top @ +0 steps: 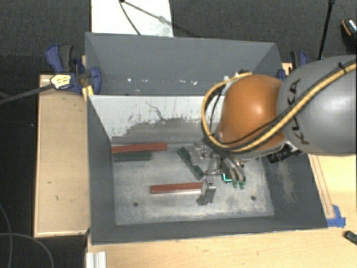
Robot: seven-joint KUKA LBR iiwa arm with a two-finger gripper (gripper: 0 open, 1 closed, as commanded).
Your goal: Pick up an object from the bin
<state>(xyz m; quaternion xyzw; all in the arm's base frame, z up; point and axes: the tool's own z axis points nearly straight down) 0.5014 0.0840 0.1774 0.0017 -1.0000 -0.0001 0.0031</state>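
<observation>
At the nearer red-brown bar's [174,188] right end the gripper [207,196] sits low, spread or pinching I cannot tell; it should straddle the bar's narrow width squarely.

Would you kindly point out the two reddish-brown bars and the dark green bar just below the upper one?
Upper reddish-brown bar [139,147]: camera view, middle of its length.
Lower reddish-brown bar [174,189]: camera view, middle of its visible length.
Dark green bar [133,156]: camera view, its middle.
</observation>
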